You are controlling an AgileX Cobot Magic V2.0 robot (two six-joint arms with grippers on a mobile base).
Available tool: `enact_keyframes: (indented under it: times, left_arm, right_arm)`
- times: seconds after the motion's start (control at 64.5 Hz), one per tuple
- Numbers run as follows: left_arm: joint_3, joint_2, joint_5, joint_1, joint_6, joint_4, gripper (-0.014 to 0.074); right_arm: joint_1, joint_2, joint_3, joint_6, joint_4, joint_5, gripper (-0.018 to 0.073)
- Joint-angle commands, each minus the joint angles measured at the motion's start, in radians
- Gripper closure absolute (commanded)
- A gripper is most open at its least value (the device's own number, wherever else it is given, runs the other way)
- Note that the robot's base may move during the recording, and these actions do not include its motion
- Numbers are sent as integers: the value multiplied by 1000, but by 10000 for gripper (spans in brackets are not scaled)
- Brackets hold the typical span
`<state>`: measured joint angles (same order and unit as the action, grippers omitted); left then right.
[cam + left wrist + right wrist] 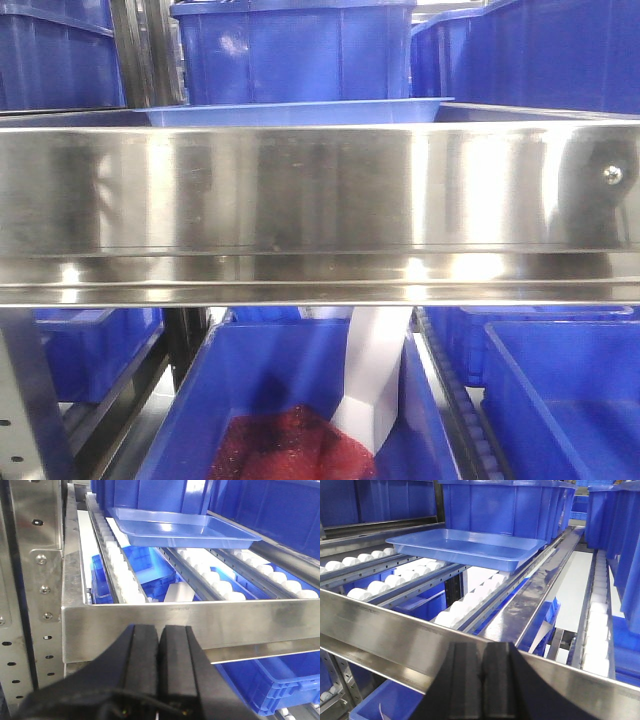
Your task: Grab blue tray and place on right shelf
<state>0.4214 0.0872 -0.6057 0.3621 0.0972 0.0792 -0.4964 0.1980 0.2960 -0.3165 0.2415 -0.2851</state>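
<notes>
Steel fills the front-facing view: the wide reflective front rail point(320, 190) of the right shelf spans the frame, a small screw point(612, 174) near its right end. Just above the rail's top edge, the flared rim of the blue tray point(300, 112) shows, with a deep dark-blue storage bin point(295, 50) right behind it. Below the rail sits another bin point(300, 400) holding something red point(290, 450) and a white sheet point(375, 380).

In the left wrist view, the left gripper point(160, 655) hangs just in front of the rail point(190, 625), its black pads pressed together with nothing between them. Beyond the rail, the tray point(185, 530) rests on white roller tracks point(215, 575), well behind the rail and against the bin point(150, 495).

In the right wrist view, the right gripper point(482, 680) is likewise clenched on nothing, just in front of the rail point(395, 635). The tray point(465, 545) lies flat on the rollers point(465, 605) behind the rail, empty, touching the bin point(505, 505) at its far side.
</notes>
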Motion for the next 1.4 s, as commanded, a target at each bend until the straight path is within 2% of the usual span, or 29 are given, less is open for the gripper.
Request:
enact_keyframes:
  times: [0.0, 0.264, 0.31, 0.403, 0.496, 0.621, 0.714, 0.915, 0.946, 1.241, 1.381]
  left_arm:
    - [27, 12, 91, 6, -6, 11, 644]
    - [22, 12, 91, 6, -6, 11, 644]
    - [13, 12, 91, -9, -6, 9, 644]
    - [-5, 7, 89, -93, -6, -23, 644]
    - [-40, -18, 117, -201, -75, -4, 644]
    - [-166, -73, 251, -336, -160, 83, 644]
    - [-284, -115, 363, -374, -162, 89, 644]
    - [-487, -111, 666, -378, -160, 80, 644]
    - [-478, -113, 621, -376, -160, 77, 644]
    - [-481, -113, 644, -302, -158, 58, 644]
    - [-481, -113, 642, -298, -158, 58, 644]
  right_arm:
    - [-1, 10, 27, 14, 20, 94, 503]
    - [-1, 10, 27, 14, 20, 94, 503]
    - [-1, 10, 27, 14, 20, 94, 503]
    - [-1, 10, 27, 14, 20, 94, 503]
    - [-1, 10, 27, 14, 20, 94, 503]
    - [-1, 10, 27, 14, 20, 94, 503]
    - [-1, 10, 27, 14, 20, 94, 503]
    - [-1, 10, 27, 14, 20, 94, 503]
    - [-1, 10, 27, 14, 20, 94, 503]
    - [-1, 10, 27, 14, 20, 94, 503]
    - [-1, 10, 27, 14, 20, 94, 503]
